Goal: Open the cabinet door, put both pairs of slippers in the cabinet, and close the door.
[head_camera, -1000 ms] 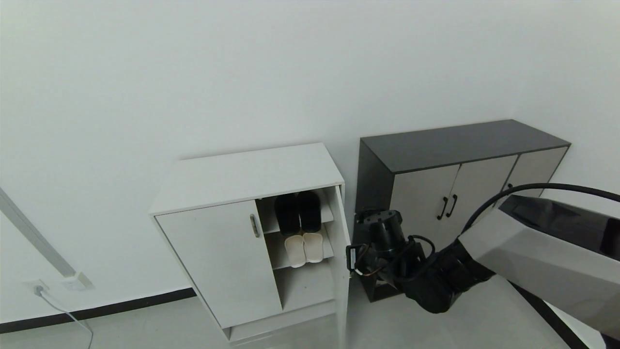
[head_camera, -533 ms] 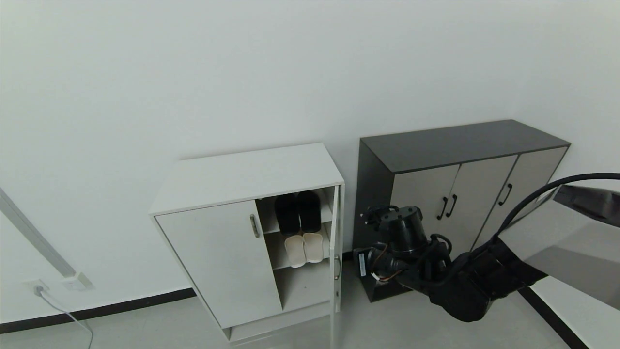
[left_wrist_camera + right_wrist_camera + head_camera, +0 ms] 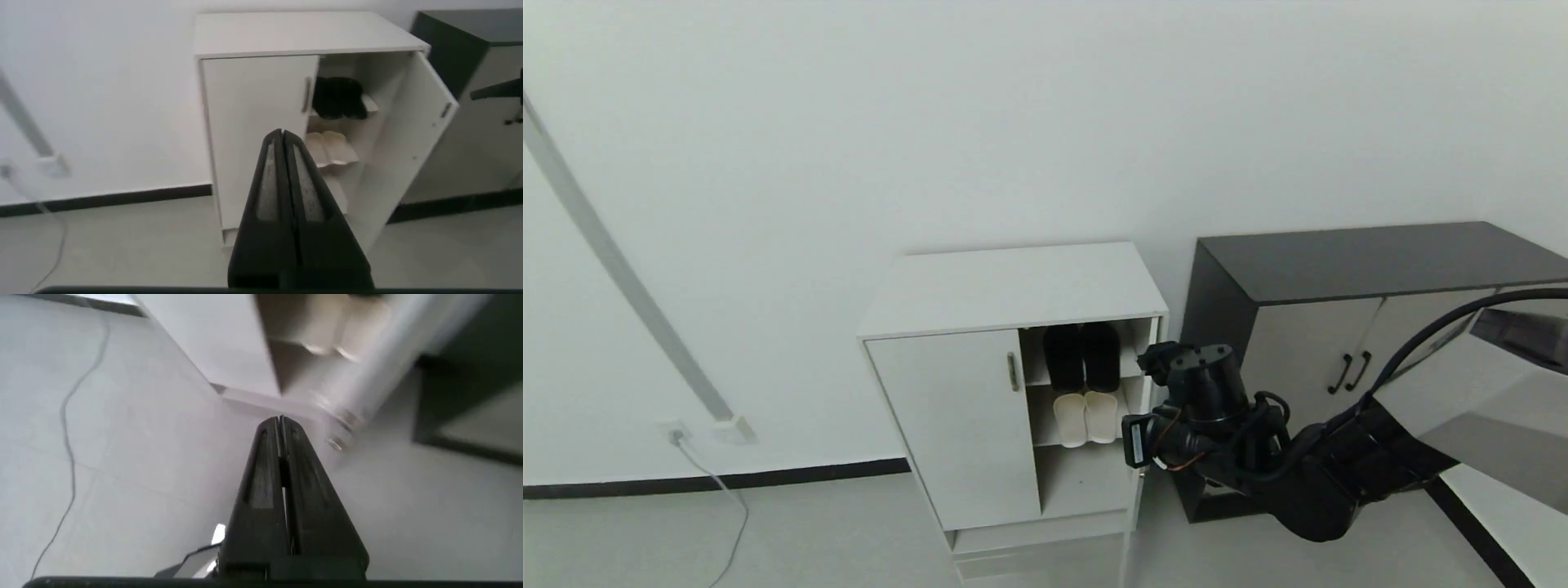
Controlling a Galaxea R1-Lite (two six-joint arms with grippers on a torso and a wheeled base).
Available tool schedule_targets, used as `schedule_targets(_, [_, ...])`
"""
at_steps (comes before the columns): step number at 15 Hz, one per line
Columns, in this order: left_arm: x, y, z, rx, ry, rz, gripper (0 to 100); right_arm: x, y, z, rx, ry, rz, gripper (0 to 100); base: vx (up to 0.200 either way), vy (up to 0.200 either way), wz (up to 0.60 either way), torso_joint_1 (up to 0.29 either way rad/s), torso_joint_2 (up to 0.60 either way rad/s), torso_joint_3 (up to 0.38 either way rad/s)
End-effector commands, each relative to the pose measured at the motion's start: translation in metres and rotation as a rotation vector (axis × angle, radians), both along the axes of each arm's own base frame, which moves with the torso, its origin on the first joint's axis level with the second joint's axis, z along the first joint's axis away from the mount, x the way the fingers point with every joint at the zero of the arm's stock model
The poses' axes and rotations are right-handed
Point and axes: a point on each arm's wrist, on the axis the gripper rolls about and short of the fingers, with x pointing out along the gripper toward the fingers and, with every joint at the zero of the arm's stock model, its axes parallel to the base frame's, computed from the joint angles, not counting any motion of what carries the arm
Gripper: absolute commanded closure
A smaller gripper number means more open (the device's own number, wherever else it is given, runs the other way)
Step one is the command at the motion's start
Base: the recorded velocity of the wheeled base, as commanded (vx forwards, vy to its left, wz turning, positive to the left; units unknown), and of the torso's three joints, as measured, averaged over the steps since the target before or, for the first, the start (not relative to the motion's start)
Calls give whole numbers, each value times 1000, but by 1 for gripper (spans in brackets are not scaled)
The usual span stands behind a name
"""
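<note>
Both pairs are stowed in the cabinet [image 3: 1005, 286]: the black slippers [image 3: 1082, 355] on the upper shelf, the white slippers [image 3: 1085, 416] on the shelf directly below. We judge that 1 step remains: closing the door [image 3: 404, 155], which stands swung out on the cabinet's right side.

The right gripper [image 3: 282, 420] sits low beside the door's outer face, near the handle [image 3: 347, 420], fingers clenched together on nothing. The left gripper [image 3: 283, 135] faces the cabinet from well apart, fingers likewise clenched and empty.

Procedure:
1. We press the clenched fingers flat against the outer face close to the handle edge, where leverage is greatest.
2. We follow the hinge arc, not a straight line.
3. We slow before the frame to prevent rebound.
</note>
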Motion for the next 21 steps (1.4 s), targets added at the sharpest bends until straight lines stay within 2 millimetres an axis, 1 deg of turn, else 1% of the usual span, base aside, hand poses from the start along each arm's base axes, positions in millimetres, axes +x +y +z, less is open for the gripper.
schedule_targets(1, [0, 0, 0, -1, 2, 0, 100, 1, -4, -2, -29, -7, 0, 100, 0, 0, 0, 0, 0, 0])
schedule_targets(4, [0, 0, 0, -1, 2, 0, 100, 3, -8, -2, -78, -43, -51, 100, 0, 0, 0, 0, 0, 0])
schedule_targets(6, [0, 0, 0, -1, 2, 0, 100, 8, -16, -1, -152, -80, -109, 100, 0, 0, 0, 0, 0, 0])
schedule_targets(7, [0, 0, 0, -1, 0, 0, 100, 13, -24, -2, -192, -91, -140, 100, 0, 0, 0, 0, 0, 0])
schedule_targets(10, [0, 0, 0, -1, 2, 0, 100, 20, -40, -9, -271, -45, -172, 100, 0, 0, 0, 0, 0, 0])
schedule_targets(12, [0, 0, 0, -1, 2, 0, 100, 22, -46, -13, -298, -14, -184, 100, 0, 0, 0, 0, 0, 0])
schedule_targets(13, [0, 0, 0, -1, 2, 2, 100, 26, -49, -19, -311, 0, -190, 100, 0, 0, 0, 0, 0, 0])
schedule_targets(17, [0, 0, 0, -1, 0, 2, 100, 37, -45, -41, -331, 28, -195, 100, 0, 0, 0, 0, 0, 0])
schedule_targets(21, [0, 0, 0, -1, 2, 2, 100, 45, -41, -47, -297, 10, -196, 100, 0, 0, 0, 0, 0, 0])
